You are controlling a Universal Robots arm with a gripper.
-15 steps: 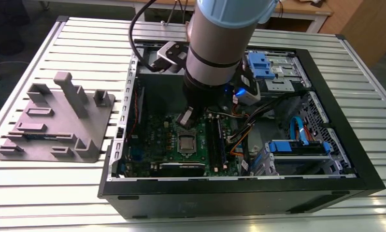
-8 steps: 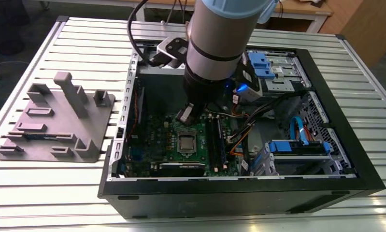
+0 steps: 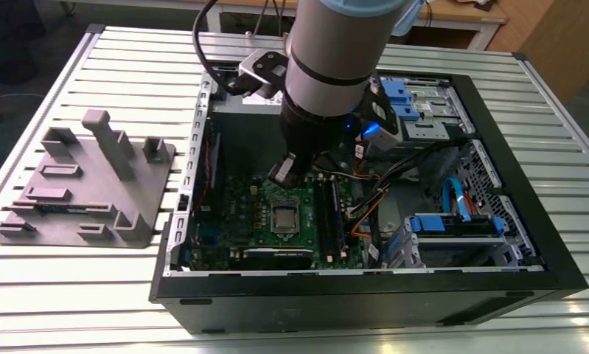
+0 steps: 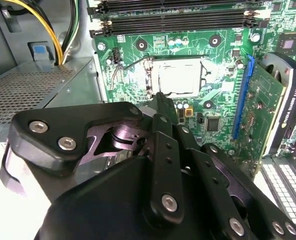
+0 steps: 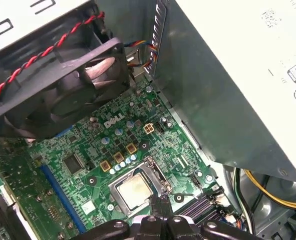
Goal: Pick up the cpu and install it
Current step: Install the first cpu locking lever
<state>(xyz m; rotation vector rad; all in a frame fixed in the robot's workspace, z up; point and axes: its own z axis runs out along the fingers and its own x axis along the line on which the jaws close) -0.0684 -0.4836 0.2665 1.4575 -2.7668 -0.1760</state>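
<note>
Reaching down into the open computer case [image 3: 373,302], the arm is seen with its claw [image 3: 282,177] held over the green motherboard [image 3: 243,198] on the case floor. The claw's fingers are pressed together into one narrow tip, as is shown in both wrist views, and nothing is pinched between them.

The cpu [image 5: 134,190] is found inside the case, lying flat in the socket near the middle of the motherboard, silvery top upward and framed by the metal socket bracket. The closed tip is held well above the board, short of the cpu and its bracket.

Long black memory sticks [image 4: 178,22] are seated in their slots just beside the socket. A black fan [image 5: 72,80] with a red-and-black twisted lead is mounted on a case wall, and a large grey power supply [image 5: 228,90] is fixed in a case corner.

Outside the case, on the exterior view's left, a grey parts holder [image 3: 88,184] is set on the slatted metal worktop [image 3: 58,295].
</note>
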